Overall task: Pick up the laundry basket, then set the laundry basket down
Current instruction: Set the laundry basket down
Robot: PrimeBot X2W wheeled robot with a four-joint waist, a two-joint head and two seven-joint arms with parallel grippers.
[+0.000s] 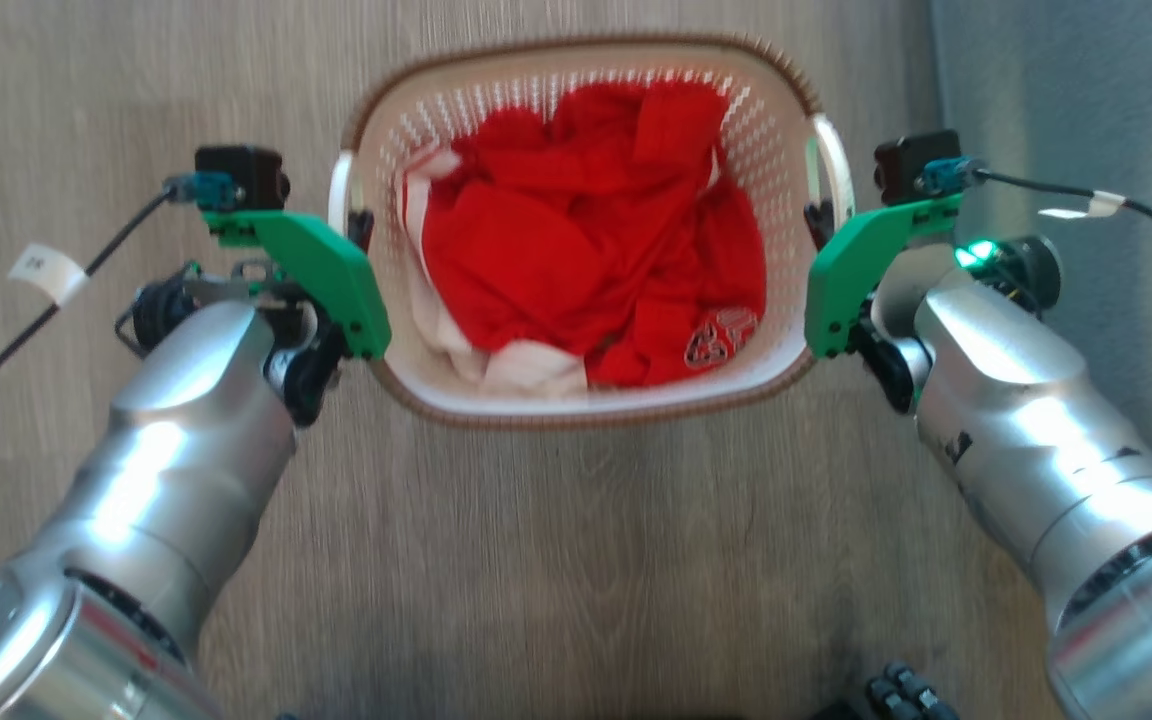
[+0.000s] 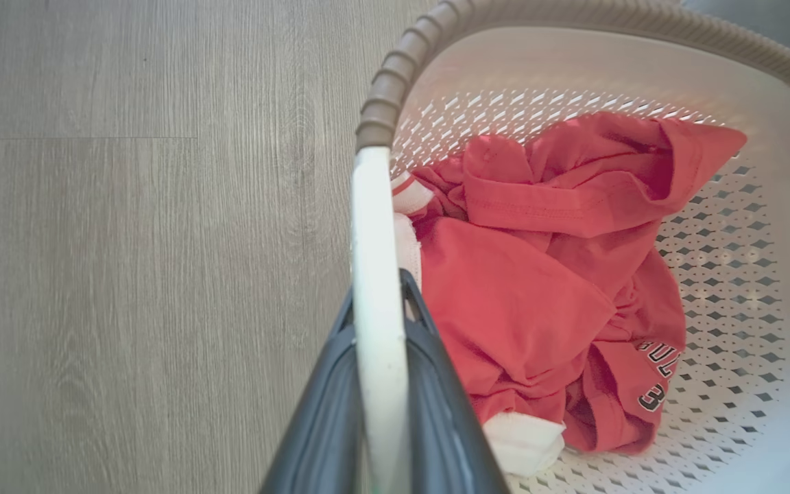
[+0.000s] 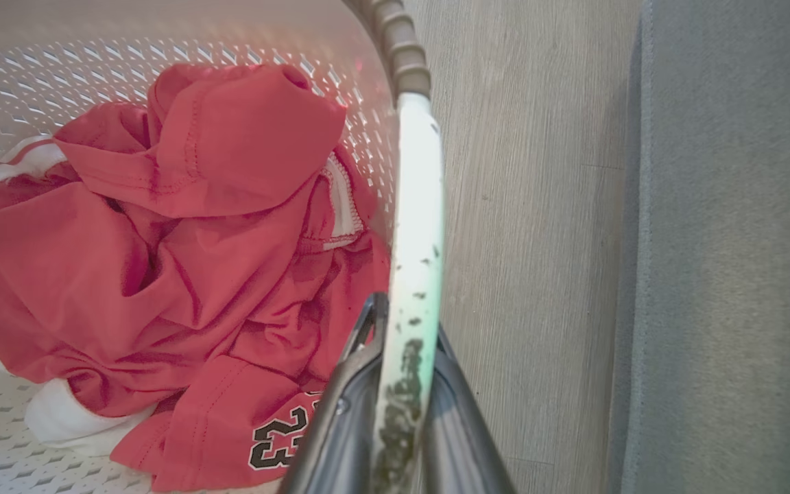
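Left gripper (image 2: pixel 378 288) and right gripper (image 3: pixel 407 315) clamped on laundry basket (image 1: pixel 536 95) handles (image 2: pixel 373 226), load between them; I'd move the 2 arms synced, level.

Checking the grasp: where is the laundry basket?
Head view, top centre: the laundry basket is between the left gripper and right gripper, each shut on a side handle.

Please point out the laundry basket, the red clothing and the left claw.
laundry basket (image 1: pixel 576 420): head view, near braided rim.
red clothing (image 1: pixel 576 240): head view, middle of the heap.
left claw (image 2: pixel 378 291): left wrist view, midway between fingertips.
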